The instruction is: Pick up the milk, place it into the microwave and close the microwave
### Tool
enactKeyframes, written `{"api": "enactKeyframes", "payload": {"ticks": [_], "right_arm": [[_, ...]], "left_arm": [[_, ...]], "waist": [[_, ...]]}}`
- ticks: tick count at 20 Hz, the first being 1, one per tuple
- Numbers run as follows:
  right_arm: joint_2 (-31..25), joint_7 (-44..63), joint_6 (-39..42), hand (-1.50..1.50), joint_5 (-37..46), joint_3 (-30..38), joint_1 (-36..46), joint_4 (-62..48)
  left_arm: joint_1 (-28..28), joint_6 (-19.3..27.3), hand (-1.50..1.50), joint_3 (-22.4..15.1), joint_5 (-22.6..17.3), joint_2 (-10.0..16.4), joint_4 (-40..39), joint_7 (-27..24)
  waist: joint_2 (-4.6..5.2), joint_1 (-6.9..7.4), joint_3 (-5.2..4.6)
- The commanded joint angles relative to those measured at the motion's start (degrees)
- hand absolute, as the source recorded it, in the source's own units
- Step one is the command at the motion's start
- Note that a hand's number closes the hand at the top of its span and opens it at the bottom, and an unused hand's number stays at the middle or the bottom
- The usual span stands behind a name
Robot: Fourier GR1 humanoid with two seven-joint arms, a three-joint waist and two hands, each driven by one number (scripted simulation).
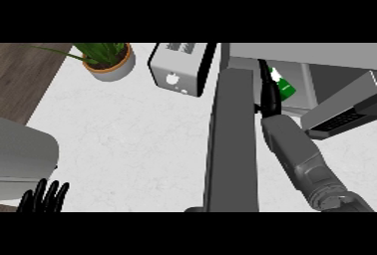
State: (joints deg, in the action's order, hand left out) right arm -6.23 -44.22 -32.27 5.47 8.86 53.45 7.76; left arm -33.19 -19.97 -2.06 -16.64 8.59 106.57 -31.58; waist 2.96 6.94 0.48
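The milk [282, 83], a small white and green carton, shows tilted inside the open microwave [309, 54] at the upper right. My right hand [270, 97] reaches into the opening, pressed against the carton's left side and curled on it, hiding most of it. The microwave's door [234, 139] stands wide open, a long dark grey panel running down the middle of the view, just left of my right forearm [298, 149]. My left hand [44, 197] rests open at the lower left edge, fingers up, far from the microwave.
A white toaster [177, 67] stands just left of the door's hinge end. A potted plant [110, 61] sits at the back left. A grey rounded appliance [22, 157] fills the left edge. The microwave's keypad side [340, 112] juts out at the right.
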Motion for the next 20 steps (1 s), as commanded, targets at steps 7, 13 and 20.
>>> {"api": "enactKeyframes", "payload": {"ticks": [7,13,20], "right_arm": [[1.7,-9.5,12.0,-1.5,-4.7,4.7,-6.6,-0.1],[1.5,-16.9,17.1,-1.5,-5.3,5.5,-12.6,0.5],[3.2,-21.8,24.5,-1.5,-4.4,3.9,-19.6,1.9]], "left_arm": [[-3.3,-1.0,-1.5,0.2,-0.1,-0.1,0.9,-1.7],[-3.2,-0.5,-1.5,2.2,-2.5,1.0,3.2,2.0],[-6.7,0.5,-1.5,-0.8,1.0,-0.3,5.5,3.6]], "waist": [[-1.11,-2.06,-0.2],[-1.66,-3.9,-0.24],[-2.59,-5.62,-0.37]]}}
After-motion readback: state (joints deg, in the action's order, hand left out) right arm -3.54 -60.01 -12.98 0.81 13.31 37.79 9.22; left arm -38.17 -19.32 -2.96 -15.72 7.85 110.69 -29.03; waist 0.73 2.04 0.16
